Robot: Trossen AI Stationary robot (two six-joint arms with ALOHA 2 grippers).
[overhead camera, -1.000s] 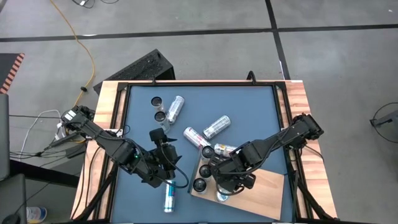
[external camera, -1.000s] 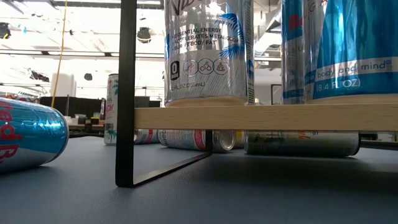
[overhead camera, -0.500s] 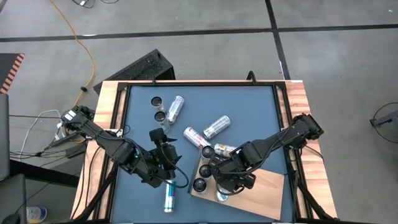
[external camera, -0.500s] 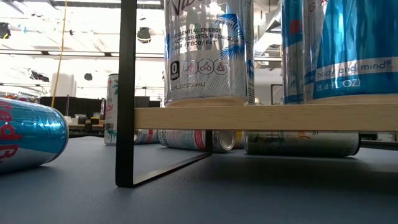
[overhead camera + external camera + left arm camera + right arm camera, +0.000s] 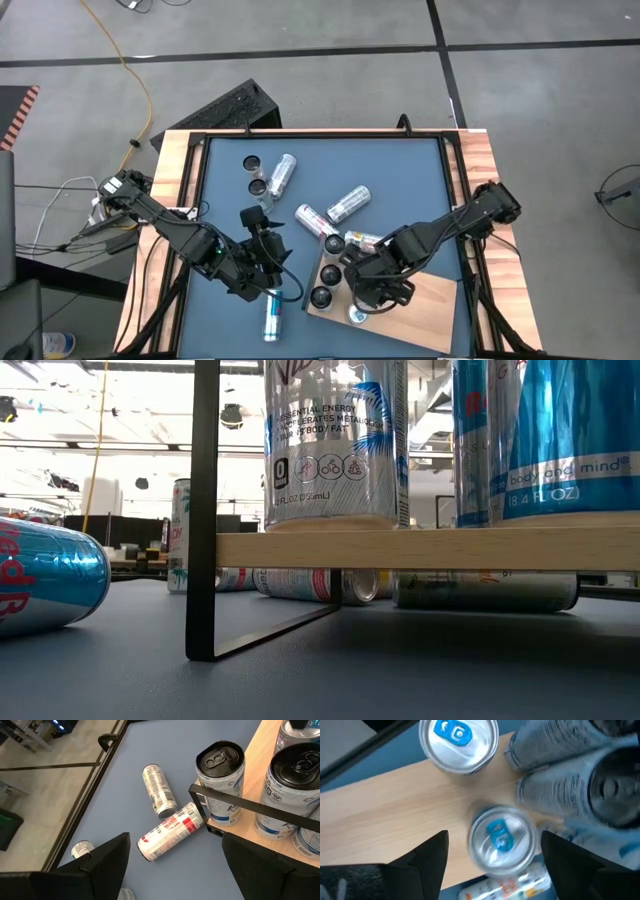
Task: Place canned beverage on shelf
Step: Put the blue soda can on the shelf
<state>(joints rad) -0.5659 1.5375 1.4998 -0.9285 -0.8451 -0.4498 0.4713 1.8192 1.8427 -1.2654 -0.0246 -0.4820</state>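
Compared with a second ago, the right end effector has shifted slightly toward the near edge over the shelf, and its two fingers now stand apart with a can standing free between them. In the right wrist view a silver can with a blue tab stands upright on the wood between those fingers, free of both, with a second silver-topped can standing farther along the board. Everything else on the tabletop lies as it did.

The left end effector hangs over the tabletop to the left of the shelf, fingers spread and empty, with a blue-and-silver can lying on its side just nearer than it.

The shelf sits at the near right of the tabletop, turned at an angle. Its left end is crowded with upright dark-topped cans; its right end is bare wood. In the low view the board rides on a thin black frame, with lying cans showing in the gap beneath it.

Loose cans lie in the middle of the tabletop: one red-and-white, one silver beside it, another three at far left. The far right of the tabletop is open.
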